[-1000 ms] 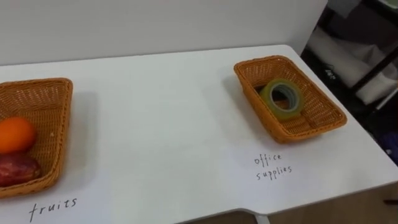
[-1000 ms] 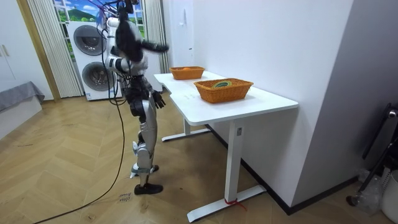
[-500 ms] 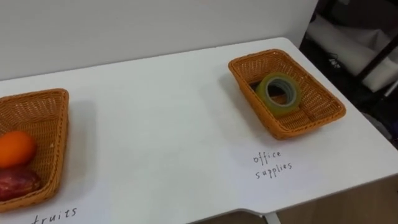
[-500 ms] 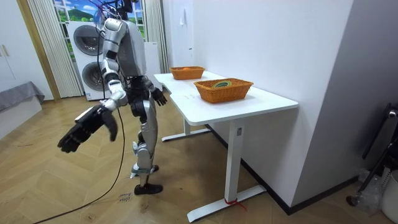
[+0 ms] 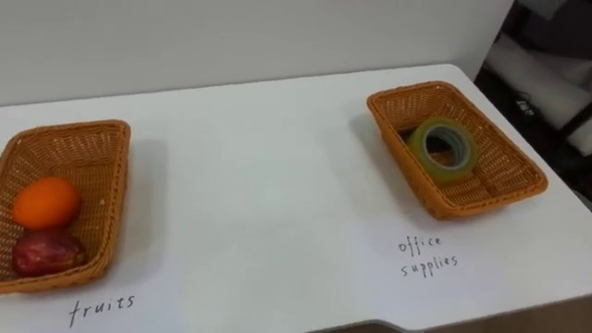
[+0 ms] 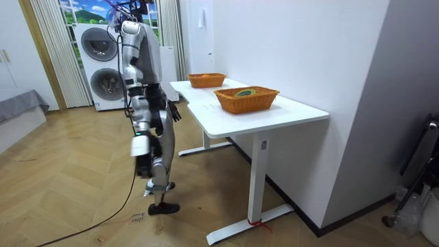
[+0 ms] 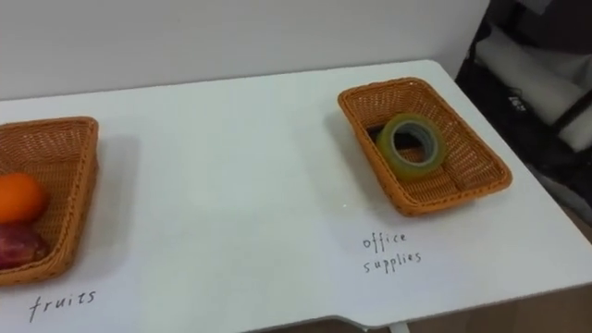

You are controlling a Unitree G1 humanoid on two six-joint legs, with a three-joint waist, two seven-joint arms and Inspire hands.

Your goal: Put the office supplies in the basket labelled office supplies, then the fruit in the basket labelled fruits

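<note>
Right hand (image 6: 140, 147) hangs low at the robot's side, off the table (image 5: 268, 185) on the room-facing side. It is blurred, so I can't tell whether it is released or clenched. Left hand (image 6: 174, 111) sits just off the table's near long edge, small and dark, but open. The robot stands upright on the wood floor facing that long edge.

At the table's left end is the fruit basket (image 5: 109, 129). Inside are the orange (image 5: 44, 203) and the red fruit (image 5: 46, 252), touching, with the red fruit nearer the table's front edge. At the table's right end is the office basket (image 5: 413, 93), with the tape roll (image 5: 418, 148) lying tilted inside. There is a handwritten label on the table top in front of each basket: fruit label (image 5: 102, 308), office label (image 5: 427, 256).
</note>
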